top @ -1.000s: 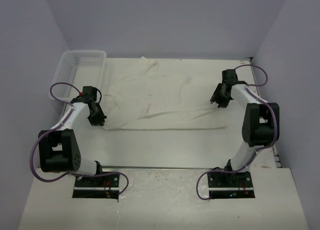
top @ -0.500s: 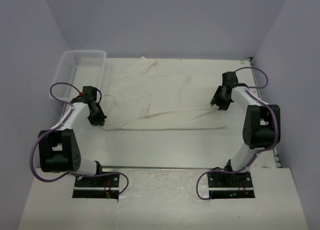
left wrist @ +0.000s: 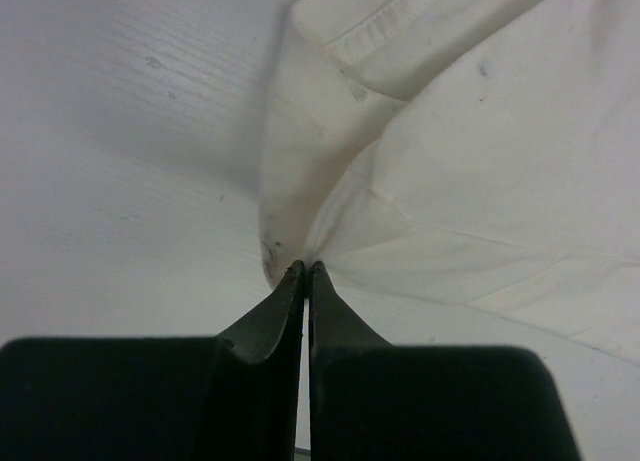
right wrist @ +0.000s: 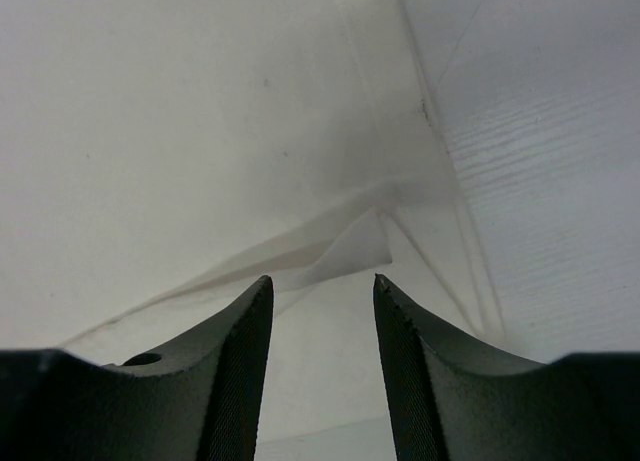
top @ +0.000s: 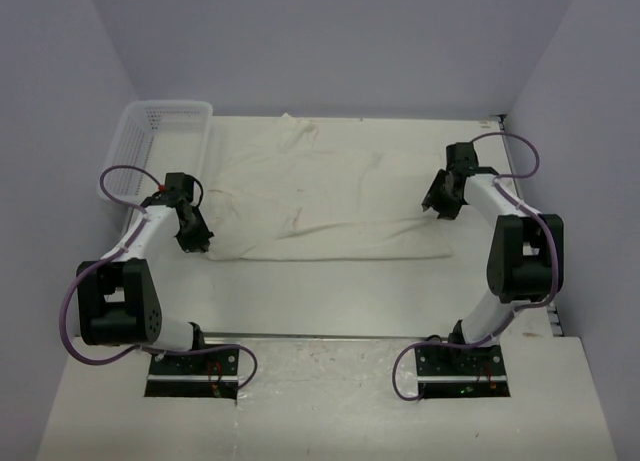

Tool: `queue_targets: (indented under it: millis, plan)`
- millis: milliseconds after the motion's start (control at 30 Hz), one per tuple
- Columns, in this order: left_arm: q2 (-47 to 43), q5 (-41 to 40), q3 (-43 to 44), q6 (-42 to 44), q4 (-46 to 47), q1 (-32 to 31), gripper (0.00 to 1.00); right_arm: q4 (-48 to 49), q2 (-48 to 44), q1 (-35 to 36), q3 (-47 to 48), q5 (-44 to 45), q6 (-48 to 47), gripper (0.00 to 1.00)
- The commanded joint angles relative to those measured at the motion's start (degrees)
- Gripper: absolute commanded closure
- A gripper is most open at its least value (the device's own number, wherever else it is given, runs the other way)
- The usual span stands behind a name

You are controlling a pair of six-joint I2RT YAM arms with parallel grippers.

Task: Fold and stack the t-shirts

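Since a second ago the right gripper (top: 439, 203) has drawn slightly back toward the near side of the table, its forearm swinging with it; the left gripper (top: 196, 241) has not shifted, and the cloth lies as it did. The cream cotton t-shirt (top: 320, 196), plain and wrinkled, lies spread flat between the two grippers, one sleeve reaching away beyond them toward the back wall. Left gripper (left wrist: 306, 268): jaws fully closed, and the wrist view shows fabric drawn into a small peak that runs into the tips, so I judge it has the shirt's near corner on its side pinched. Right gripper (right wrist: 320, 281): jaws roughly half open, nothing between them; a raised fold of the shirt's edge sits just ahead of the tips, with bare white table (right wrist: 560, 131) to its right. White plastic mesh basket (top: 165, 131) stands beyond and outside the left gripper, apart from the cloth. Handling judgement: the shirt is light, limp and non-slippery. It will sag and wrinkle unless both ends are carried together, and a thin pinch may catch only the top layer. Best hold for the right gripper looks like the hemmed corner or that raised fold directly ahead of it, mirroring the left's grip.
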Motion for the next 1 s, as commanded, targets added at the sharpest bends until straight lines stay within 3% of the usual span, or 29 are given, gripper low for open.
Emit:
queue_targets:
  millis: [0,433,500,667,967]
  plan:
    - [-1.71,-0.38,-0.02,0.19,-0.08,0.73,1.00,0.35,1.49,-0.29,1.99,0.46,0.94,0.54]
    - [-1.09,0.15,-0.29,0.10,0.62,0.73,1.00,-0.18,4.66,-0.38,3.04,0.72,2.26,0.61]
    - [-1.09,0.23,-0.55,-0.07,0.71,0.73,1.00,-0.79,5.45,-0.64,4.19,1.69,2.61,0.67]
    - [-1.01,-0.29,-0.73,-0.07,0.71,0.73,1.00,-1.67,5.72,-0.73,5.85,2.92,3.05,1.00]
    - [-0.92,-0.73,-1.08,-0.16,0.89,0.73,1.00,-3.61,6.42,-3.02,9.46,7.23,1.91,1.00]
